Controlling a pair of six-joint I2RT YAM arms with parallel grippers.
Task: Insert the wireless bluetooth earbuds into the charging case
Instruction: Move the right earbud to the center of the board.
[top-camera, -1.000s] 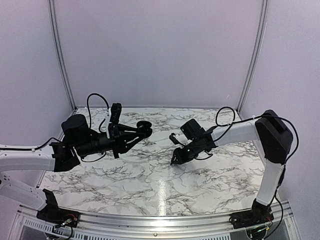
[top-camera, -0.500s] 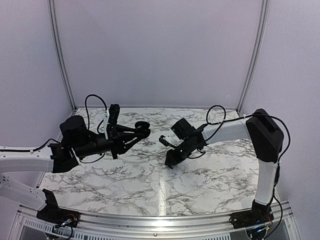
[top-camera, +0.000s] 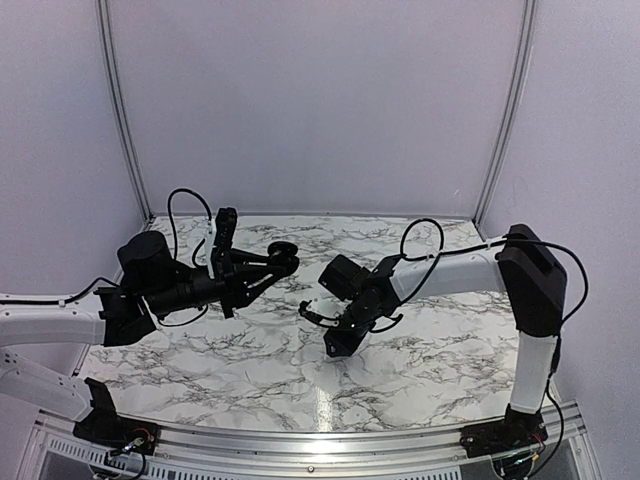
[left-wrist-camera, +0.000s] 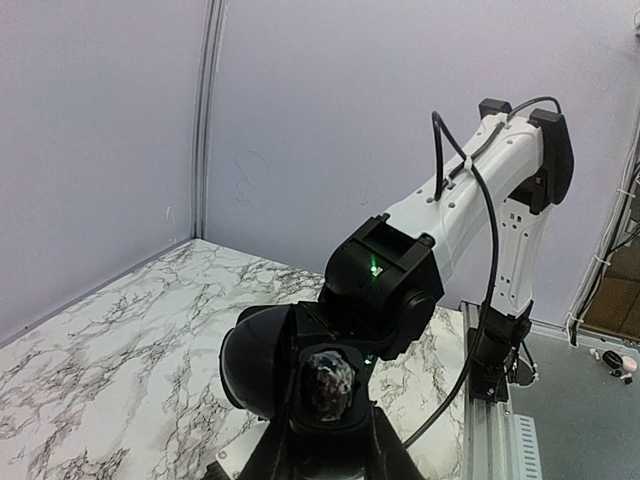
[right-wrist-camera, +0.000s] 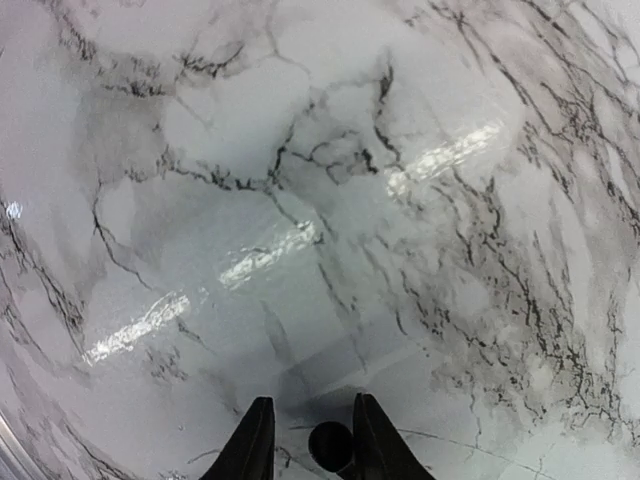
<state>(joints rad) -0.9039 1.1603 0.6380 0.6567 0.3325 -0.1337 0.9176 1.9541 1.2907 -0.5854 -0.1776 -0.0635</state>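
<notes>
Above the arms, over a marbled worktop (top-camera: 430, 350), the left gripper (top-camera: 278, 260) hangs raised, clenched on a black round object (top-camera: 288, 249). The right gripper (top-camera: 337, 346) points down at the surface. At the left wrist, that round object fills the foreground. At the right wrist, a tiny dark piece, likely an earbud (right-wrist-camera: 330, 446), sits between nearly closed fingers; whether it is pinched cannot be told. The round object is the open charging case, and nothing looks inserted yet.
</notes>
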